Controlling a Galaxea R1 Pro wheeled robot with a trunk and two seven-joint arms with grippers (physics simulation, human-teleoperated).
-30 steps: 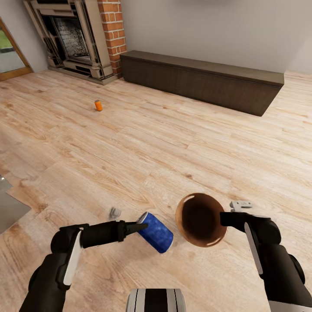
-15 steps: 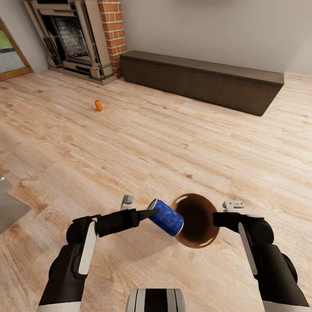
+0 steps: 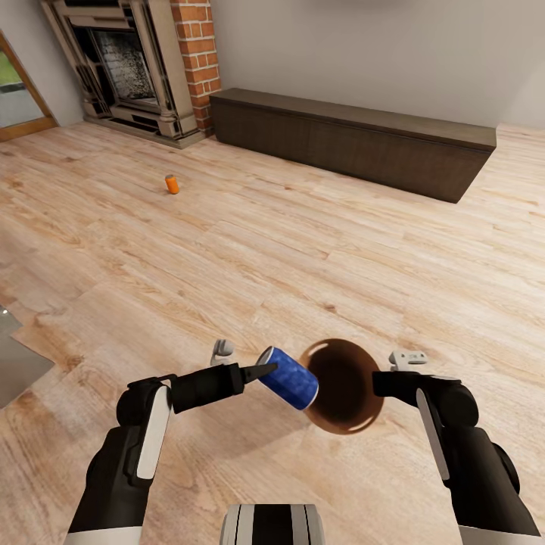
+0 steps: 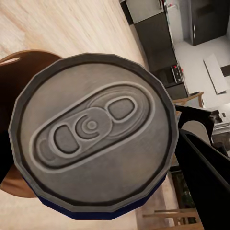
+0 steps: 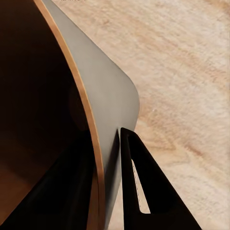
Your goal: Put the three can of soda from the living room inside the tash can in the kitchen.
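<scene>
My left gripper (image 3: pixel 269 371) is shut on a blue can of soda (image 3: pixel 289 378) and holds it tilted above the floor. In the head view the can's lower end overlaps the left edge of the tash can's mouth. The brown tash can (image 3: pixel 348 395) is tipped with its dark inside toward me, and my right gripper (image 3: pixel 378 383) is shut on its rim. The left wrist view faces the can's silvery top (image 4: pixel 93 134), with the tash can (image 4: pixel 19 72) behind it. In the right wrist view, my right gripper (image 5: pixel 103 136) pinches the tash can's wall (image 5: pixel 108 96). An orange can of soda (image 3: pixel 172 184) stands far off on the floor.
This is the living room with a light wood plank floor (image 3: pixel 303 250). A brick fireplace (image 3: pixel 136 60) stands at the back left. A long low dark bench (image 3: pixel 348 140) runs along the far wall. A grey edge (image 3: pixel 15 363) shows at the left.
Over the last second my left gripper carried the blue can right and up to the tash can's mouth, while the right gripper shifted the tash can slightly left. Nothing has moved in the last half second.
</scene>
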